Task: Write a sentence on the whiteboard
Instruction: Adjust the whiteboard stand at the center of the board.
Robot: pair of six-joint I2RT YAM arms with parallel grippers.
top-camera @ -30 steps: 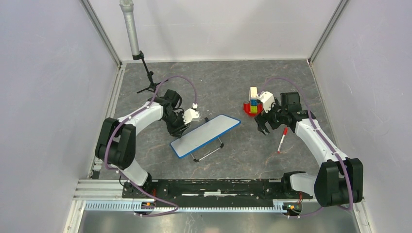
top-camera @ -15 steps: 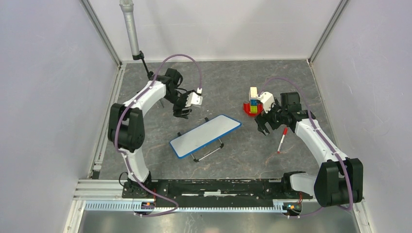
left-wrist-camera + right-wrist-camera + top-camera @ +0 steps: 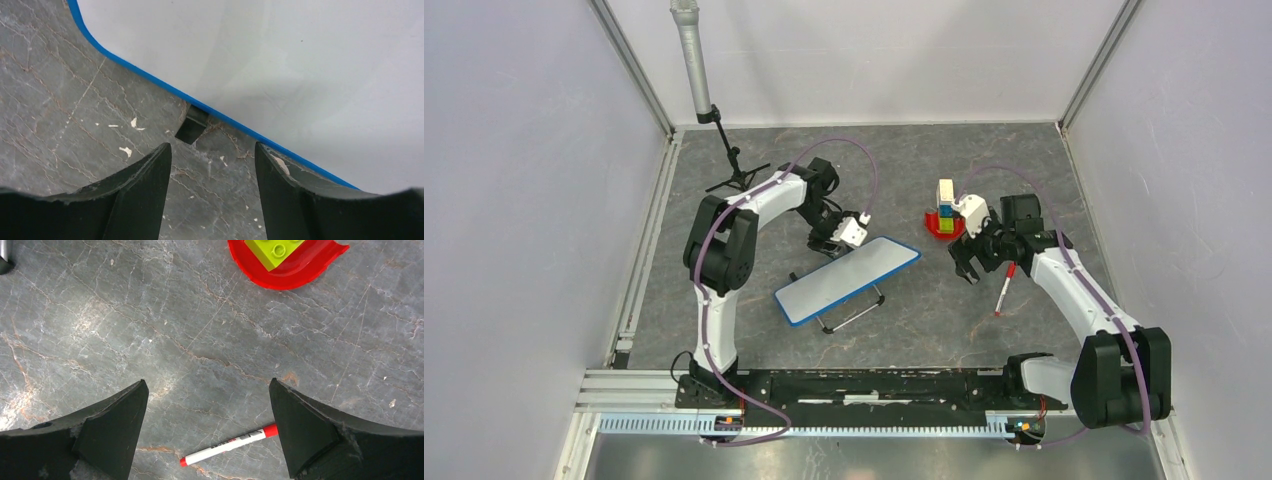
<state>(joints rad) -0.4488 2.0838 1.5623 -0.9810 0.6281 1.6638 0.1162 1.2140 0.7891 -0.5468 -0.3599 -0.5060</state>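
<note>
The whiteboard (image 3: 849, 280), blue-rimmed with thin silver metal legs, stands tilted at the table's middle. Its face (image 3: 280, 60) is plain white; no sentence is written yet. My left gripper (image 3: 829, 243) hovers at the board's far edge, open and holding nothing (image 3: 212, 146). One black foot of the leg (image 3: 192, 125) shows just ahead of its fingers. A red-capped white marker (image 3: 1003, 288) lies on the table to the right. My right gripper (image 3: 967, 268) hangs just left of it, wide open and holding nothing (image 3: 207, 385), with the marker (image 3: 229, 445) low between its fingers.
A red dish (image 3: 932, 222) with stacked coloured bricks (image 3: 945, 205) stands behind the right gripper, and its rim (image 3: 290, 277) shows in the right wrist view. A microphone (image 3: 692, 50) on a black tripod stand (image 3: 729, 165) is at the back left. Walls enclose three sides.
My left arm left the board's left end, swung back and rightward, and now sits at the board's far edge with its jaws wider apart. The right arm barely moved.
</note>
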